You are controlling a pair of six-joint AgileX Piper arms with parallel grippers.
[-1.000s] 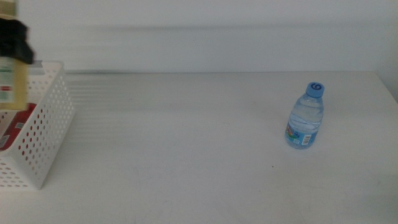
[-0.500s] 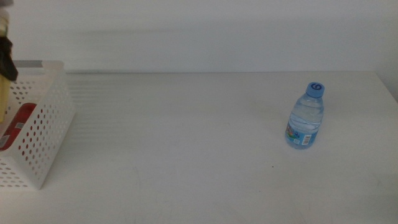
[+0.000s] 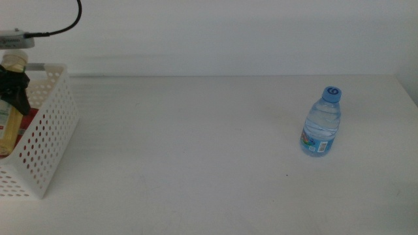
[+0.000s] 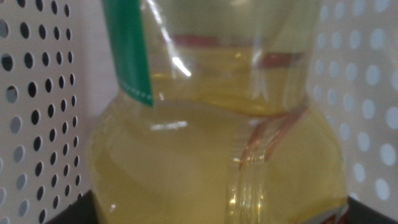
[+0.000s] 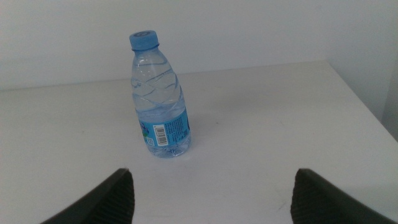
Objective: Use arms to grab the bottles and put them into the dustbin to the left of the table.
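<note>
— Looking at the far left of the middle view, what is the left tool (image 3: 14, 83) doing?
— It hangs inside the white perforated dustbin (image 3: 49, 130), dark against the wall, pinching the tall yellow-liquid bottle (image 3: 9, 121) just under its pale cap. The bottle stands roughly upright in the bin, and something red shows beside it through the holes, too hidden to name.
— And the left wrist view?
— Almost filled by that bottle (image 4: 211, 143): yellow liquid, a green strip of label, red markings seen through the plastic. Perforated dustbin walls (image 4: 37, 93) stand on both sides of it. Dark jaw tips show only at the lower corners, either side of the bottle.
— Where is the other bottle?
— The clear water bottle (image 3: 321, 121), blue cap and blue label, stands upright on the white desk (image 3: 196, 150) toward the right side, well apart from the dustbin.
— The right tool (image 5: 211, 196)?
— Out of the middle view. In its own wrist view the two dark jaws are spread wide with nothing between them, and the water bottle (image 5: 158, 96) stands ahead of them on the desk (image 5: 280, 124), untouched.
</note>
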